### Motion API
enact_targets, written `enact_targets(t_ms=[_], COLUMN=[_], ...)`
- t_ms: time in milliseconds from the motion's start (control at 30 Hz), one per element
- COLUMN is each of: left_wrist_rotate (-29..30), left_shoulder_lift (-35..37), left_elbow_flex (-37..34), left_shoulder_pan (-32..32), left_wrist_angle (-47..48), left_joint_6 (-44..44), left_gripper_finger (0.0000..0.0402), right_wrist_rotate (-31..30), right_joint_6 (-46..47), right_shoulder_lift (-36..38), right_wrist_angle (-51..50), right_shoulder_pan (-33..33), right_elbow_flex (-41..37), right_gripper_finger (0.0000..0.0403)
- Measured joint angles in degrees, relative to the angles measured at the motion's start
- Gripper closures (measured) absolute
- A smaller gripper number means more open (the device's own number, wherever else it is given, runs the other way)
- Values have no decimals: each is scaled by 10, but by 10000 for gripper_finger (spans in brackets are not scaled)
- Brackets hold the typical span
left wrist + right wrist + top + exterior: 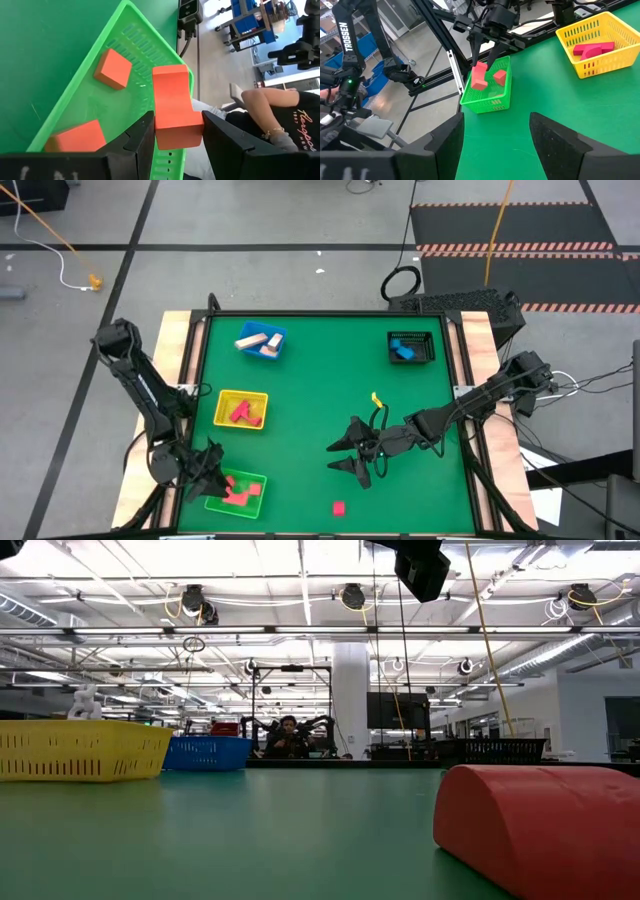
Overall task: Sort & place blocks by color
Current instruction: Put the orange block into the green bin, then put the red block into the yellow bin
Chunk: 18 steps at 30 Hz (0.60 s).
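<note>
My left gripper (176, 122) is shut on a red block (172, 100), a short bar with a curved notch at its far end, over the green tray (145, 40) at the table's near left corner. Two more red blocks (113, 68) lie in that tray. The right wrist view shows the left gripper (482, 55) and its block (479, 77) too. My right gripper (350, 452) is open and empty above the table's middle near part. A loose red block (339, 507) lies on the table near the front edge. My left gripper pinches the red block's two side faces (159, 131) between its two fingers, at the block's upper end. The fingers (476, 50) point more sideways than down. The block sticks out ahead of them, its lower end (479, 86) at about the tray's rim height.
A yellow tray (241, 410) with pink and red blocks stands left of centre. A blue tray (262, 342) with tan blocks is at the far left. A black mesh basket (411, 347) with a blue block is at the far right. A person sits beyond the table's near edge.
</note>
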<state>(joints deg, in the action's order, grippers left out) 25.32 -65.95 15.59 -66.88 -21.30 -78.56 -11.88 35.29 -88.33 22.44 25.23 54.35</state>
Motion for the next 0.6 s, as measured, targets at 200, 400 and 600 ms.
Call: enact_targets(t_ms=[200,400,600], left_wrist_rotate=[0,0,8], left_shoulder_lift=[0,0,0], left_elbow_flex=[0,0,0], left_shoulder_pan=[0,0,0], left_wrist_angle=[0,5,15], left_joint_6=[-7,-26,-26], left_gripper_finger=[252,232,166], right_wrist_rotate=[0,0,0], right_joint_6=[0,0,0], right_shoulder_lift=[0,0,0], right_wrist_angle=[0,0,0], right_shoulder_pan=[0,0,0], right_elbow_flex=[0,0,0], right_gripper_finger=[188,188,188])
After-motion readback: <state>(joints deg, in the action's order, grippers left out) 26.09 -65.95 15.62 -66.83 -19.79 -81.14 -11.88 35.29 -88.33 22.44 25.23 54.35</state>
